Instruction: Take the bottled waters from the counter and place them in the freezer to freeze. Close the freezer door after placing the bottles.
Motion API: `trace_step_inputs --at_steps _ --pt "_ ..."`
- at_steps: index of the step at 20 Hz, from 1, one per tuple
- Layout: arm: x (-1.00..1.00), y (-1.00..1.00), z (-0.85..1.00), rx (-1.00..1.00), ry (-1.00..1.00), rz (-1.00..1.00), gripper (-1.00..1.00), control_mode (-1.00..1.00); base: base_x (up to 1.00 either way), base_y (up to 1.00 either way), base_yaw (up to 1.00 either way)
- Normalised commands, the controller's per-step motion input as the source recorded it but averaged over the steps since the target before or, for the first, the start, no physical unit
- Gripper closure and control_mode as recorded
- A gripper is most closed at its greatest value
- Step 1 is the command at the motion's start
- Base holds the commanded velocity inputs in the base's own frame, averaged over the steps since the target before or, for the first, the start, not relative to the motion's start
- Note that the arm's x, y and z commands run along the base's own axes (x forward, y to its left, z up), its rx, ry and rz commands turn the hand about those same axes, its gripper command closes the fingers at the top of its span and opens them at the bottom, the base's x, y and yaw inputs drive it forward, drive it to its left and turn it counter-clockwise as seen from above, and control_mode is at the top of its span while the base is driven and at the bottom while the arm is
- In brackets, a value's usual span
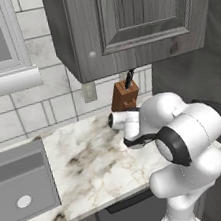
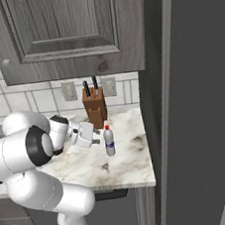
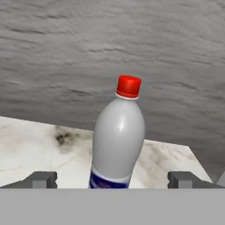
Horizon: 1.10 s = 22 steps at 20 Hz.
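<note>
The red-capped water bottle (image 2: 109,141) stands upright on the marble worktop (image 2: 126,167), centre of the right base view, just below the knife block (image 2: 95,108). The claw (image 3: 112,179) is spread wide around it, holding nothing. By my reading nothing is frozen yet: grasping, carrying and door-closing all remain.

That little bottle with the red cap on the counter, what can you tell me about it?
The red-capped bottle is a small, whitish plastic bottle with rounded shoulders, a narrow neck and a blue label band low on its body. Its cap is screwed on. It stands upright on the marble-look counter, out in front of the brown knife block and apart from it, toward the counter's right end. Nothing grips it: the robot's gripper faces it with its jaws wide open, one to each side of the bottle's base, not touching it.
</note>
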Motion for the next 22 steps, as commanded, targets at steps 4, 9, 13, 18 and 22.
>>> trace_step_inputs --at_steps 4,9,13,18,22 --pt "0.0 0.0 0.0 0.0 0.0 0.0 -1.0 -1.0 0.0 0.0 0.0" --pt "-0.07 -0.03 0.0 0.0 0.0 0.0 -1.0 -1.0 0.0 0.0 0.0" --pt "0.0 -0.12 0.0 0.0 0.0 0.0 -1.0 -1.0 0.0 0.0 0.0" --pt "0.0 -0.06 0.0 0.0 0.0 0.0 -1.0 -1.0 0.0 0.0 0.0" --pt "0.0 -0.04 0.0 0.0 0.0 0.0 -1.0 -1.0 0.0 0.0 0.0"
